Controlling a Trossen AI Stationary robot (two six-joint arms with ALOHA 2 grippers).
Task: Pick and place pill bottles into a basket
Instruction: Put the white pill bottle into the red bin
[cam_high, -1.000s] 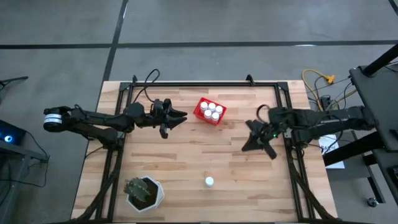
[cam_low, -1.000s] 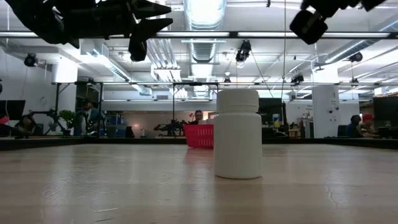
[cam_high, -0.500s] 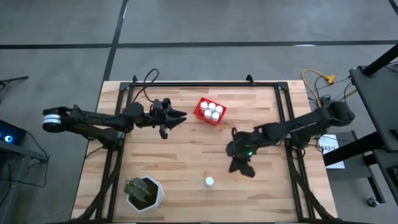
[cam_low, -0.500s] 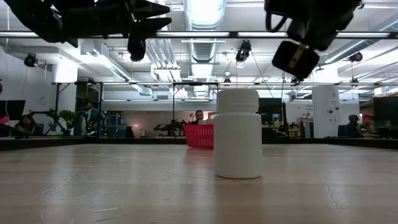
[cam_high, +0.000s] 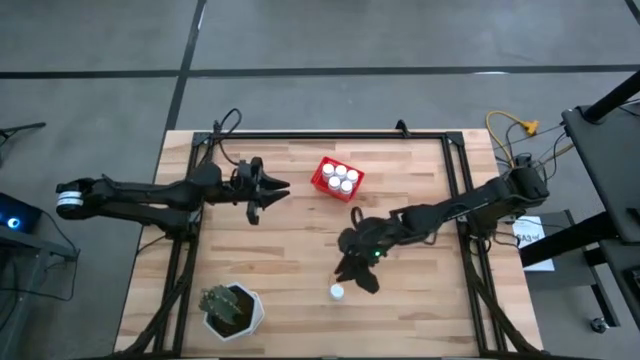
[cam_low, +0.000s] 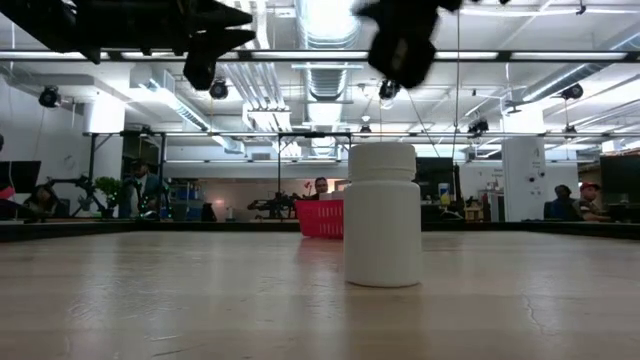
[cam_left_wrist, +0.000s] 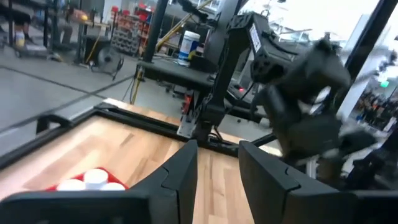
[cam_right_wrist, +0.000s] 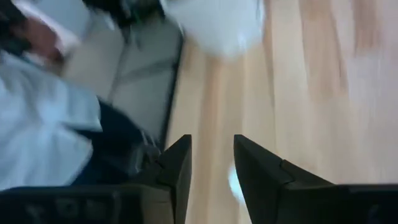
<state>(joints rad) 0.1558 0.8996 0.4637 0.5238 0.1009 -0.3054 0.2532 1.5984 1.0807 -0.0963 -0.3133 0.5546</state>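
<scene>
Standing alone on the wooden table (cam_high: 290, 250) near its front edge, one white pill bottle (cam_high: 337, 292) is seen upright with its cap on; in the low view the same bottle (cam_low: 381, 214) fills the middle of the picture. The red basket (cam_high: 326, 184) is placed toward the back of the table, well apart from that bottle, and five white bottle caps (cam_high: 340, 177) are seen packed inside it. In the low view the basket (cam_low: 320, 217) is visible far behind the lone bottle.

The right gripper (cam_high: 352, 272) is stretched out over the middle of the table and is held just beside the lone bottle, above the tabletop; no contact with the bottle can be made out. In the right wrist view its two dark fingers (cam_right_wrist: 177, 168) are seen slightly parted with bare wood showing between them, so nothing is grasped.

The left gripper (cam_high: 268, 190) is held above the table near the basket, on the basket's left. In the left wrist view its fingers (cam_left_wrist: 180, 177) are seen a little apart with only wood between them, and part of the basket's contents is shown at the edge.

A white pot with a green plant (cam_high: 232, 309) is set at the front left corner of the table.
</scene>
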